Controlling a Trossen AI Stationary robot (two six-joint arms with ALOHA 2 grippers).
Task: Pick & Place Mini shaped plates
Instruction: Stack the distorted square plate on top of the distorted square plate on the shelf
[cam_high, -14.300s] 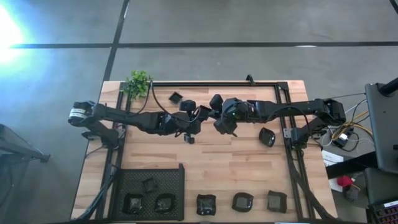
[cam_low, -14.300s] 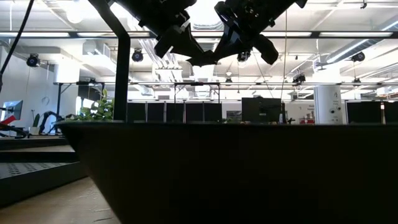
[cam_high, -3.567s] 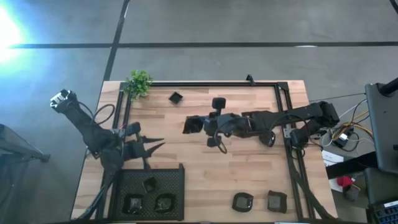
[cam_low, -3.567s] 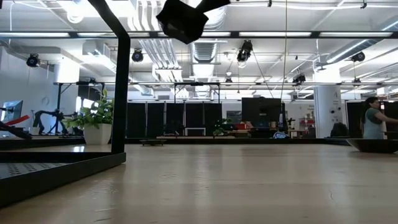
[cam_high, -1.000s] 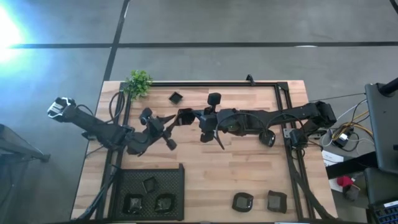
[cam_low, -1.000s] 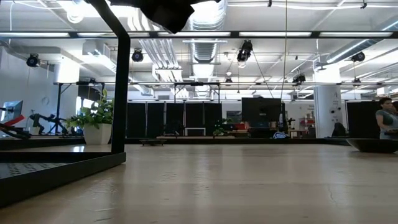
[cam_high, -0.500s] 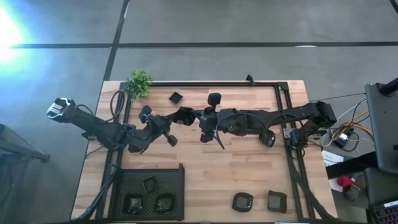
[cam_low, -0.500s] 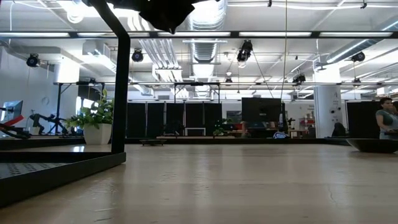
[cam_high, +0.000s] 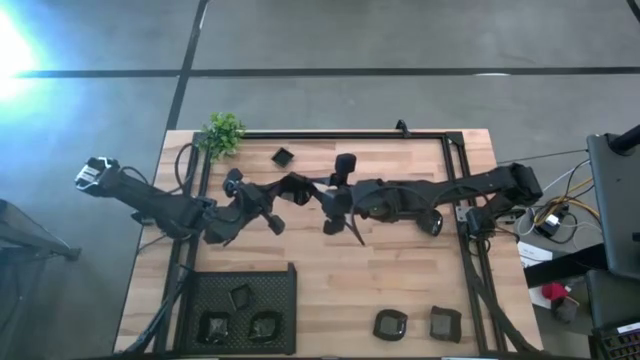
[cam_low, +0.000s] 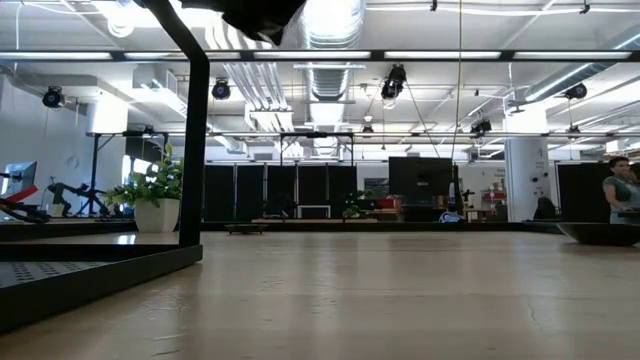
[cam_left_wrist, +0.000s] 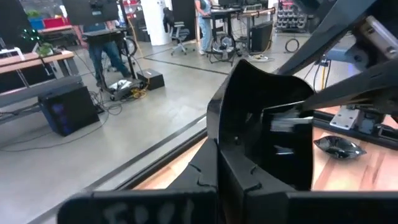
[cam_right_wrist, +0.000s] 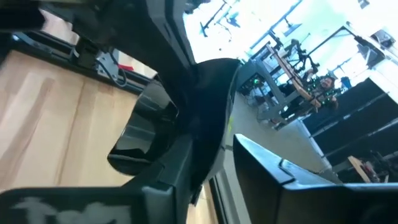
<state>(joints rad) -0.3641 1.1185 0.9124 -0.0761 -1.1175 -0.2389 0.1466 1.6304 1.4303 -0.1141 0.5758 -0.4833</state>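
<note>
Left gripper (cam_high: 285, 187) – raised over the table beyond the mesh tray (cam_high: 240, 272), off its far right corner; clamped shut on the held plate (cam_left_wrist: 267, 124), a glossy black dish;
right gripper (cam_high: 318, 192) – just right of that, farther from the tray, meeting the same dish; its jaws are opening to let go;
three plates (cam_high: 240, 296) lie in the tray; small loose plate (cam_high: 283, 156) well beyond it; two plates (cam_high: 389, 324) right of it along the near edge; one plate (cam_high: 430, 222) far right;
step, by judgement: mid-air hand-over; next calls for the right arm to draw clear, the left to carry down to the tray;
writing: pale blurred marks on both wrists, unreadable; no brand seen.
</note>
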